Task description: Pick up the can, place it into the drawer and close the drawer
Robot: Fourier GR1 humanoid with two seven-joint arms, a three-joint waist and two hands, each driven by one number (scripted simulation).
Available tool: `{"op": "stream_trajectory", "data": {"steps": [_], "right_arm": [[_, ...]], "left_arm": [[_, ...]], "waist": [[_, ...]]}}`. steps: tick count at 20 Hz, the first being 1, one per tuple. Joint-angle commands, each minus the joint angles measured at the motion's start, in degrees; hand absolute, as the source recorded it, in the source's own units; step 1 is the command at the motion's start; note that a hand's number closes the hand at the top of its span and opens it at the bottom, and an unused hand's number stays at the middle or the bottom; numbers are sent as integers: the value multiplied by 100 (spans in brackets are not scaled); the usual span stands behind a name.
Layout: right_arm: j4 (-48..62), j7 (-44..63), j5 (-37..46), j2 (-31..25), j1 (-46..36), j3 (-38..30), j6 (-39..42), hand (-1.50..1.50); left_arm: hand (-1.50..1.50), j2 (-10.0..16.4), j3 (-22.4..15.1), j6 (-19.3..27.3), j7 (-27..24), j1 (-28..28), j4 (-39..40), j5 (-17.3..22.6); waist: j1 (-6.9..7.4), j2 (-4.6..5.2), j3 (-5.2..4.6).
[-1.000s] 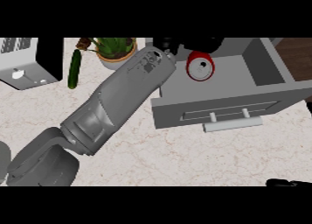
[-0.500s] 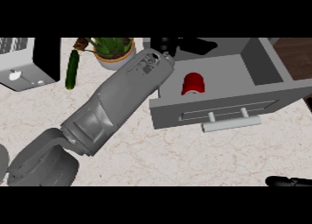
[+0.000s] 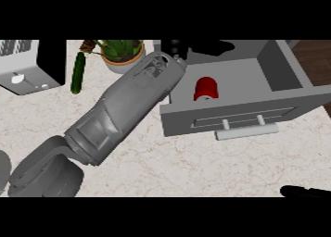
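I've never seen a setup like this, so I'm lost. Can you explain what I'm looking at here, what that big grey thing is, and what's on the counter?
There is one view, from the robot's head, looking steeply down at a kitchen counter. The big grey tube is the robot's left forearm; its black left hand is at the back of an open grey drawer. A red can lies inside the drawer, and nothing holds it. The black shape at the lower right edge is the right hand. At the top left stand a toaster and a potted plant, with a green cucumber between them. The drawer is not yet shut.
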Motion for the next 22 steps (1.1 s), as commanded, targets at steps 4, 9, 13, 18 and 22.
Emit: {"op": "stream_trajectory", "data": {"steps": [4, 9, 13, 18, 22], "right_arm": [[-102, -521, 1152, -170, 35, 515, -32, -150], [53, -418, 1889, -571, -353, 558, -80, -150], [467, -756, 2984, -748, -313, 909, -326, -150], [1222, -648, 4117, -833, -747, 1449, -582, -150], [1697, -360, 4906, -706, -963, 1871, -757, -150]], "left_arm": [[-150, 0, 51, 122, -290, 135, -263, 373], [-150, 0, 102, 252, -187, -280, -166, 457], [-150, 0, 85, 257, -208, -326, -207, 454], [-150, 0, -10, 308, -108, -187, -450, 445], [-150, 58, 115, 208, 101, -277, -368, 298]], "waist": [[109, -35, 0], [292, -79, -2], [441, -107, -3], [622, -134, -7], [714, -168, -10]]}}
